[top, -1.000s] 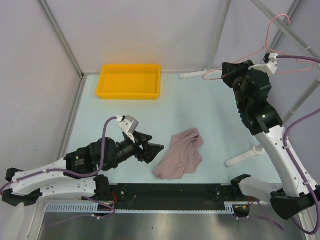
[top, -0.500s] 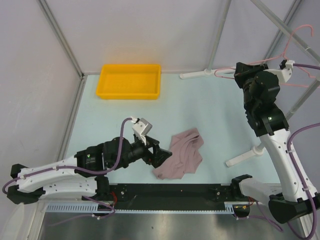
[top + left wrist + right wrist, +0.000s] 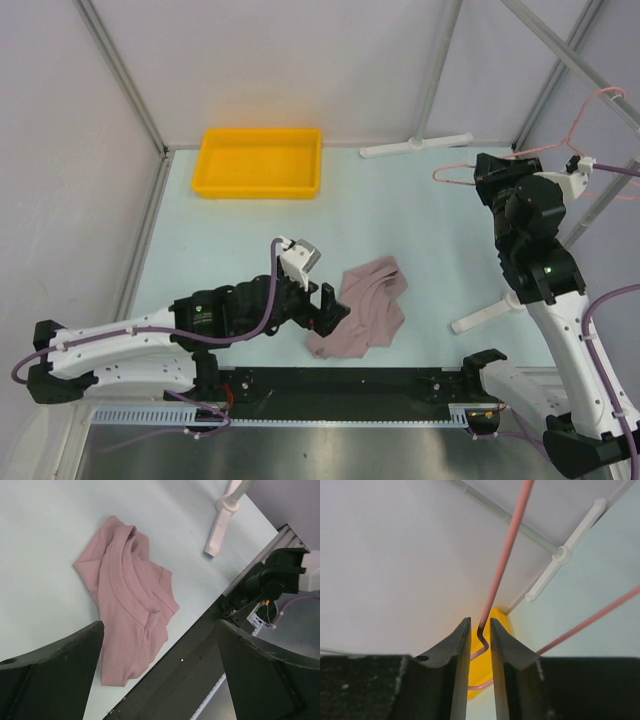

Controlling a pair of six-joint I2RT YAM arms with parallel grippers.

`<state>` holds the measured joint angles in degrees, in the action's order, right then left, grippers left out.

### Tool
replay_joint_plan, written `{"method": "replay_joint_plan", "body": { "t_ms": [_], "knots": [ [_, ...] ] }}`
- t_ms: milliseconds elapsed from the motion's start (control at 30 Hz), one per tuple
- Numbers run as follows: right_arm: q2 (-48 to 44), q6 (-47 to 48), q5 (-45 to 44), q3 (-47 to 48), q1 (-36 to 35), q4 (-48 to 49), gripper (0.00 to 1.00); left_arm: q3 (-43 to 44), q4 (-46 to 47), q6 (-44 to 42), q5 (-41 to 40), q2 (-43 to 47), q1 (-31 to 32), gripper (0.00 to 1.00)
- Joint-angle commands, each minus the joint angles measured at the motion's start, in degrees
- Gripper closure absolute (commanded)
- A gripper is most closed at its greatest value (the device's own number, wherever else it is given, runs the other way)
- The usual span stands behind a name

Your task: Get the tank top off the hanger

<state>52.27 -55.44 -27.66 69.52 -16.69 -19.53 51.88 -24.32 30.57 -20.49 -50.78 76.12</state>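
Observation:
The pink-mauve tank top lies crumpled on the table, off the hanger; it also shows in the left wrist view. My left gripper is open and empty, well above the table at the garment's left edge, its jaws spread wide around it in the left wrist view. My right gripper is raised at the right and opening around the thin pink wire hanger, whose hook points up right. In the right wrist view the bare hanger wire runs between the nearly closed jaws.
A yellow bin sits at the back left. White rack feet lie at the back and at the right, the latter also in the left wrist view. Grey poles frame the space. A black rail runs along the front.
My left gripper has moved right and now reaches over the tank top's left edge. My right arm has carried the hanger to the right and somewhat nearer. The tank top has not moved.

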Motion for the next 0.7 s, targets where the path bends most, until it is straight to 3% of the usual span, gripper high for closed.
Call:
{"method": "replay_joint_plan", "body": {
  "t_ms": [0, 67, 100, 167, 200, 333, 500, 667],
  "knots": [
    [-4.28, -0.28, 1.37, -2.63, 0.25, 0.72, 0.56, 0.42, -1.43, 1.95, -7.0, -1.94, 0.17, 0.01],
    [-5.6, 0.85, 4.88, -3.07, 0.17, -0.42, 0.38, 1.73, -2.4, 1.78, -10.43, -4.23, 0.17, 0.01],
    [-5.95, 2.43, 5.77, -2.98, 0.16, -1.29, 0.22, 2.17, -2.66, 1.52, -10.71, -5.02, 0.17, 0.01],
    [-7.7, 3.93, 6.65, -3.24, -0.01, -4.99, 0.05, 3.4, -2.75, 0.29, -10.01, -8.36, 0.17, 0.01],
    [-8.49, 5.5, 8.05, -4.03, -0.01, -6.73, 0.01, 4.71, -3.36, -0.07, -9.31, -9.84, 0.17, 0.0],
    [-10.17, 9.47, 14.55, -3.68, -0.1, -13.16, 0.0, 7.62, -3.81, -2.26, -5.71, -18.19, 0.0, 0.0],
    [-14.3, 12.19, 19.66, -5.89, -0.27, -14.38, 0.0, 15.33, -4.94, -5.16, 2.71, -34.79, -1.85, 0.01],
    [-16.41, 15.44, 22.99, -6.32, -0.36, -14.31, 0.0, 19.31, -4.44, -6.05, 3.61, -45.88, -4.48, 0.01]
  ]
}}
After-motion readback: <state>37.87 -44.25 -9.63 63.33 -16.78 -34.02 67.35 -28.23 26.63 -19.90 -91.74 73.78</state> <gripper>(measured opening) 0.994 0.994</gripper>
